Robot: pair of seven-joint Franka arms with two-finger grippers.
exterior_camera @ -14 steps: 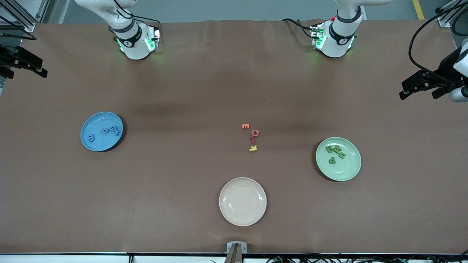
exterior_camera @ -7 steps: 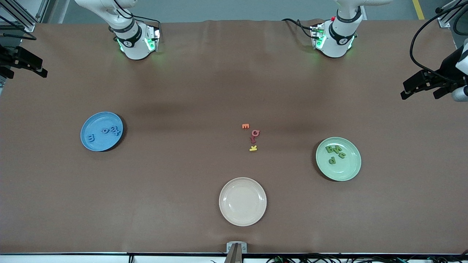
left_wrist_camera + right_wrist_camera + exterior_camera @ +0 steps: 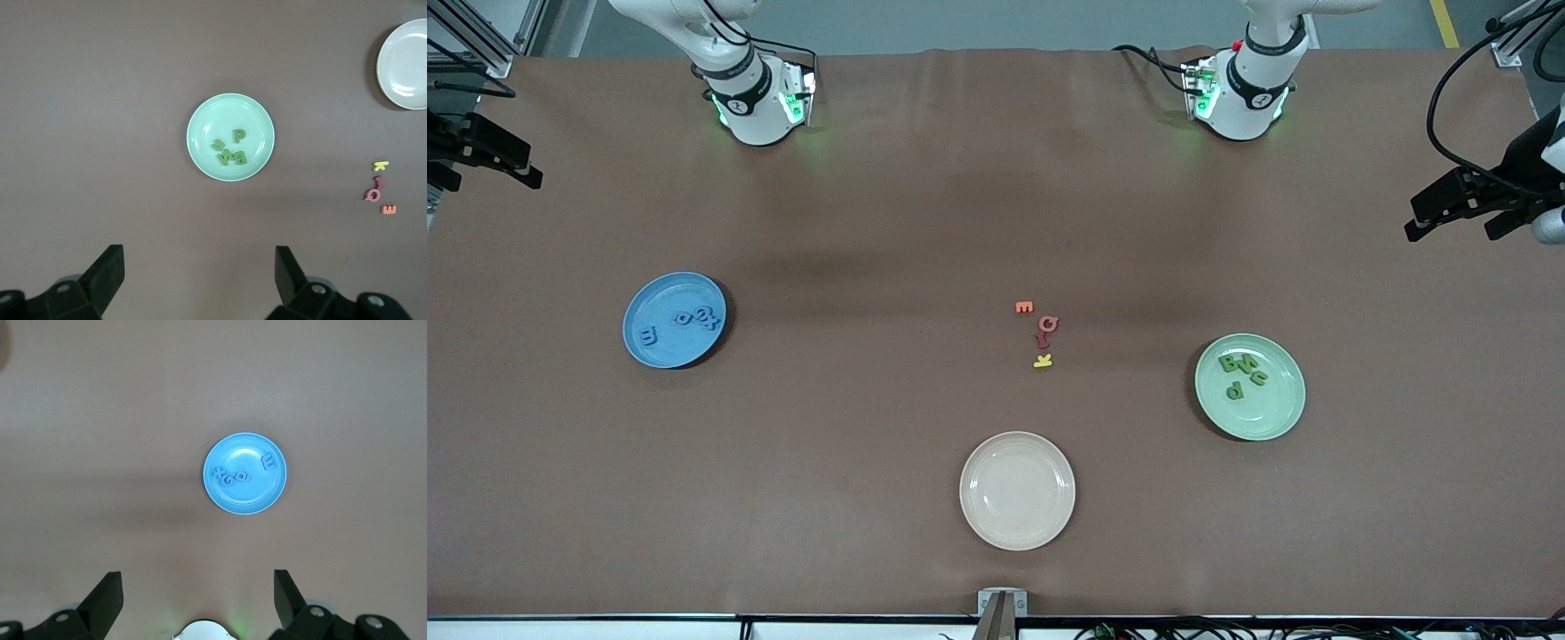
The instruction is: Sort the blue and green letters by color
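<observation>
1. The left gripper point(image 3: 1463, 212) hangs high over the table's edge at the left arm's end, fingers point(image 3: 107, 270) spread wide apart with nothing between them.
2. The right gripper point(image 3: 480, 158) hangs over the edge at the right arm's end, likewise spread wide and empty; its fingers point(image 3: 107, 593) frame the lower part of the right wrist view.
3. Below the left gripper's camera sits the green plate point(image 3: 200, 117), toward the left arm's end of the table.
4. The four green letters point(image 3: 231, 149) lie in that plate, bunched close together; a "P" lies a little apart from the other three, which touch or overlap.
5. In the front view the same green cluster point(image 3: 1242, 373) lies in the part of its plate point(image 3: 1272, 422) farther from the front camera.
6. The blue plate point(image 3: 257, 500) sits toward the right arm's end of the table.
7. The four blue letters point(image 3: 237, 475) lie in it: three close together and an "m" alone near the rim. Blue on blue, their exact shapes are hard to read, so the other three may be an "x", "o" and "s".
8. Between the two plates, near the table's middle, lie an orange letter point(image 3: 1024, 308), two reddish letters point(image 3: 1046, 330) and a yellow letter point(image 3: 1042, 361) in a short line.
9. A cream plate point(image 3: 1017, 529) sits nearer the front camera than this line, with nothing on it.
</observation>
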